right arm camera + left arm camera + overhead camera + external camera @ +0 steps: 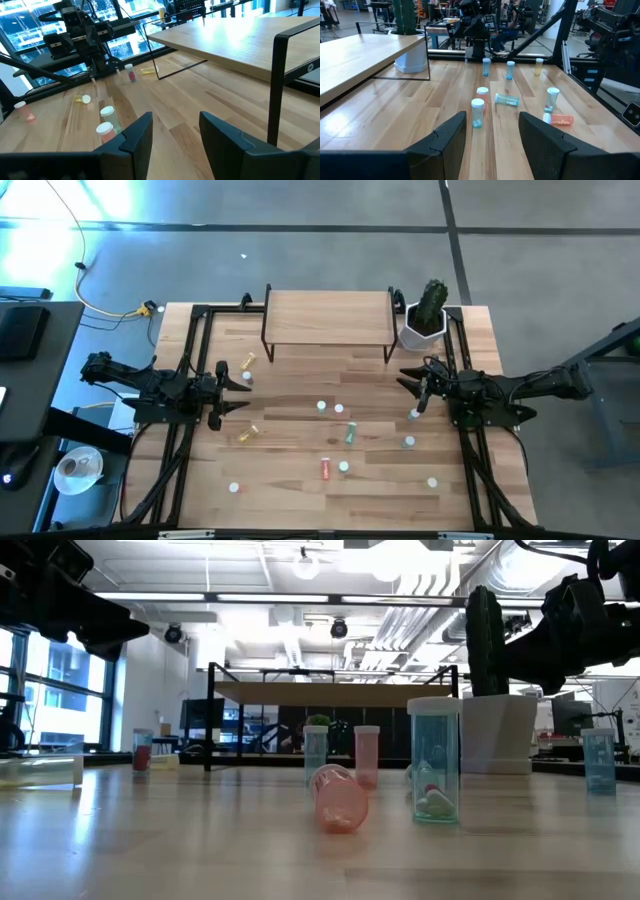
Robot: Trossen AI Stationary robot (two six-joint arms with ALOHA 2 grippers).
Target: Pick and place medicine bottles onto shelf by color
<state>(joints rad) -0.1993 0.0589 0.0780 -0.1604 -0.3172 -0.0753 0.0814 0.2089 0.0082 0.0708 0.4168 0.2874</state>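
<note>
high view shows the shelf (328, 315) standing at the far edge of the desk (290, 495), its board bare; no bottle has been placed yet. the medicine bottles are scattered over the desk's middle and near half: a red bottle (326, 469) lying on its side toward the near edge, a green bottle (350, 434) lying at the centre, a yellow bottle (247, 435) lying left of centre, another yellow bottle (247, 360) by the shelf's left leg, and several pale-capped ones standing between them. a cactus pot (424, 325) sits at the far right corner, just beside the shelf.

left gripper (240, 392) hovers at the left edge, fingers part open and empty; the left wrist view confirms nothing between them. right gripper (413, 383) hovers at the right edge near a standing pale bottle (413, 414), likewise part open and empty.

judgement: the step in hand is the first pick. recommendations:
- take a standing bottle first; the one near the right gripper is the easiest reach.
- descend straight over the cap, fingers either side of the body, and close gently, since the bottles are small and light and likely to tip or skid.
- for lying bottles, grip across the body, not along it, or they may roll.
- on the right side, keep clear of the cactus pot when carrying to the shelf.
- reserve a separate stretch of the board for each colour.
</note>
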